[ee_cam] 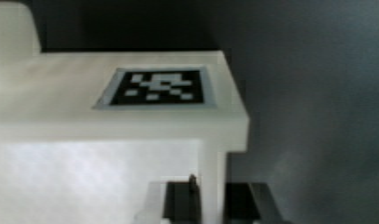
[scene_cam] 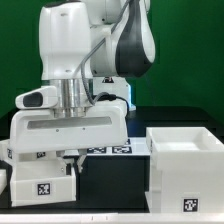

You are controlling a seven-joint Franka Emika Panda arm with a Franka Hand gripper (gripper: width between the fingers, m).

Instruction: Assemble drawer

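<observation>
Pincer down at the small box, housing waiting off to one side.

The pincer (scene_cam: 72, 159) sits low at the edge of the small box (scene_cam: 38, 184), on the side facing the housing (scene_cam: 186, 160). The housing stands well apart on the desk (scene_cam: 112, 195), toward the exterior view's right. From the wrist, the dark fingers (ee_cam: 175, 200) sit close together at the tagged box's edge. I cannot tell whether they pinch its wall or hang free. I'd guess the box must travel toward the housing.

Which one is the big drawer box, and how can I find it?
Find the white robot arm over the black table. Look to the exterior view's right for the housing. It is the tallest white box, much bigger than the small tagged box beneath the arm.
</observation>
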